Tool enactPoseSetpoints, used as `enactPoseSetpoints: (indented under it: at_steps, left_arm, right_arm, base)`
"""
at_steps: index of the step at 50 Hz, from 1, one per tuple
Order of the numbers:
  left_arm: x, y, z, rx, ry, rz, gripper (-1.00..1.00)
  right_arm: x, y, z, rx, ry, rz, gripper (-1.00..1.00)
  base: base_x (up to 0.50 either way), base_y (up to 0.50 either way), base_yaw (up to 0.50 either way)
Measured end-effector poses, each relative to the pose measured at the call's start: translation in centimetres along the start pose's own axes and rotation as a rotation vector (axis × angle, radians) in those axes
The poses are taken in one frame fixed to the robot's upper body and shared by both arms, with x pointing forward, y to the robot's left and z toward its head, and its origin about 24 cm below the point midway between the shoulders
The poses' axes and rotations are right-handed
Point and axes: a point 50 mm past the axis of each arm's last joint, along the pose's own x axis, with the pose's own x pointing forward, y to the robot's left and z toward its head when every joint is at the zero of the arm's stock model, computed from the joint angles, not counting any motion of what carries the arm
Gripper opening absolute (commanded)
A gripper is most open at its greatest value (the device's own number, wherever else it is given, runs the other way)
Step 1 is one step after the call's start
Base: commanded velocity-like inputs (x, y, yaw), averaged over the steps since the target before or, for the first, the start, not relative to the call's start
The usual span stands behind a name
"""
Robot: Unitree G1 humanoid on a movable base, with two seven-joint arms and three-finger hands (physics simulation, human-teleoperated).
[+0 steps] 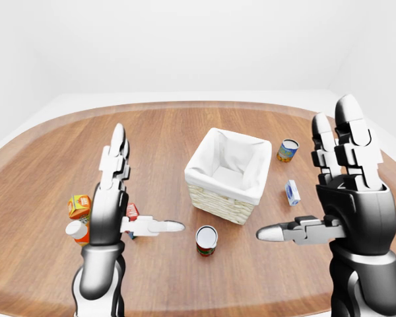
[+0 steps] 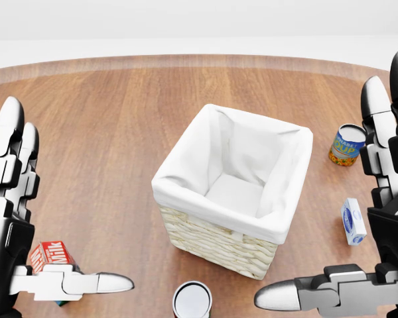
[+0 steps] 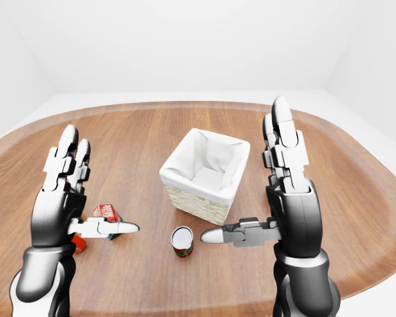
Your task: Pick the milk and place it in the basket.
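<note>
1. Between our two raised hands on the round brown wooden table (image 2: 119, 119) sits the square woven wicker basket with white cloth lining (image 2: 233, 189), nothing inside it.
2. We see our left hand (image 2: 16, 225) fingers spread apart and pointing up, thumb stretched sideways, clamped on nothing.
3. Just behind that left thumb stands the red milk carton with white "Milk" lettering (image 2: 50, 255), partly hidden by the thumb; whether they touch we cannot tell.
4. Our right hand (image 2: 378, 225) is likewise spread wide, thumb aimed toward the left hand, grasping nothing.
5. Between the two thumb tips stands a red can with a pale lid (image 1: 206, 240).
6. Just left of our right palm lies a small white-and-blue carton (image 2: 352, 221); above it, beside the right fingers, a yellow-and-blue soup can (image 2: 346, 146).
7. Left of our left hand in the left-eye view: an orange box (image 1: 79, 206) and an orange bottle with a white cap (image 1: 77, 232).
</note>
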Motion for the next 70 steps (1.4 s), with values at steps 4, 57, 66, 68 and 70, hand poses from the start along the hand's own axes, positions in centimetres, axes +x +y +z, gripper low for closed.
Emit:
enactPoseSetpoints:
  at_steps: [4,57,66,68,70]
  left_arm:
    - [-0.2,0.3,-0.2,0.022,0.014,-0.001,1.00]
    - [0.4,3.0,-9.6,0.152,0.299,0.089,1.00]
    - [-0.1,3.2,-10.4,0.202,0.322,0.076,1.00]
    - [-0.2,3.1,-10.5,0.210,0.325,0.073,1.00]
    - [-0.3,3.1,-10.7,0.218,0.333,0.071,1.00]
  right_arm:
    - [0.0,0.0,0.0,0.001,0.000,-0.001,1.00]
    - [0.1,-0.2,-0.1,0.004,-0.004,-0.014,1.00]
    - [0.2,-0.2,-0.1,0.003,-0.002,-0.014,1.00]
    - [0.2,-0.2,-0.2,0.003,-0.001,-0.014,1.00]
    - [0.2,-0.2,-0.2,0.003,-0.001,-0.014,1.00]
  base:
    - [0.00,0.00,0.00]
    - [0.00,0.00,0.00]
    - [0.00,0.00,0.00]
    - [0.00,0.00,0.00]
    - [0.00,0.00,0.00]
